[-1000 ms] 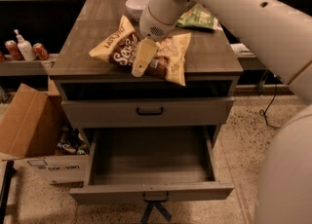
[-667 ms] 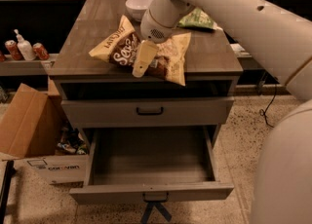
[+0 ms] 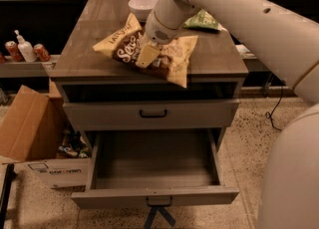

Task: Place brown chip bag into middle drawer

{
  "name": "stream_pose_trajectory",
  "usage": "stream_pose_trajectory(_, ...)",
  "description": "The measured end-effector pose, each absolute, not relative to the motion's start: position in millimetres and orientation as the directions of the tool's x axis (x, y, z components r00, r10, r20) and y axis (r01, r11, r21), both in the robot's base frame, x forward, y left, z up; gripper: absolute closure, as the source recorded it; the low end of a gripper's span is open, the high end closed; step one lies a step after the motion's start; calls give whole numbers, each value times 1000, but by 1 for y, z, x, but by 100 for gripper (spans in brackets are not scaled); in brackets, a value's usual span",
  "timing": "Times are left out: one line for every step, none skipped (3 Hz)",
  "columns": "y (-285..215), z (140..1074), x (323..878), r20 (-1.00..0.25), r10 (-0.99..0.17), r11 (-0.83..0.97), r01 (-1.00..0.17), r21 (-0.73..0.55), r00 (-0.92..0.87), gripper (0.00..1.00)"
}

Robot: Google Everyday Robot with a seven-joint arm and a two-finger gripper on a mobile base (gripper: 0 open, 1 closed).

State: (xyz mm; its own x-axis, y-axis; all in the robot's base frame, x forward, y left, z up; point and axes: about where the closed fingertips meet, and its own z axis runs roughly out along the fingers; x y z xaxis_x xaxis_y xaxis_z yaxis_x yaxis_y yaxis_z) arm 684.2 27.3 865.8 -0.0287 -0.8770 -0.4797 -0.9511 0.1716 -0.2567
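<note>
Against the picture from a second ago, I see a small change. The brown bag (image 3: 122, 51) has shifted and turned slightly. The gripper (image 3: 145, 59) sits on it as before, and the middle drawer (image 3: 154, 196) is pulled out just as far.

The bag is large and crinkly, with a dark brown middle, white script lettering and yellow-tan ends. It is creased where the gripper meets it. The surface (image 3: 79, 54) is flat grey wood-grain with a straight front edge. The drawer is the same grey wood-grain, wide and deep, with a dark handle (image 3: 159, 202) on its front panel and blue tape (image 3: 158, 215) crossing beneath.

One tan finger lies flat on the bag's dark face, and the fingers (image 3: 146, 55) are closing on the bag near its middle, though the second one is hidden. The bag spreads to both sides of the fingers, and its far-right corner pokes past the surface's front edge. The white arm (image 3: 224, 4) runs up and to the right of them.

Behind the fingers stands a round white bowl (image 3: 142, 5), and back to the right lies a smaller green bag (image 3: 202, 21). Directly below the fingers is a closed drawer front (image 3: 109, 116) with a plain black handle. Lower still is the open middle drawer, well apart from the bag. Far to the left of the fingers a cardboard box (image 3: 25, 123) sits on the floor.
</note>
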Motion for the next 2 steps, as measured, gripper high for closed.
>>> stream_pose_trajectory(32, 873, 680, -491, -871, 160, -950, -266, -9, 66)
stream_pose_trajectory(35, 906, 663, -527, -848, 138, -937, -322, 56, 87)
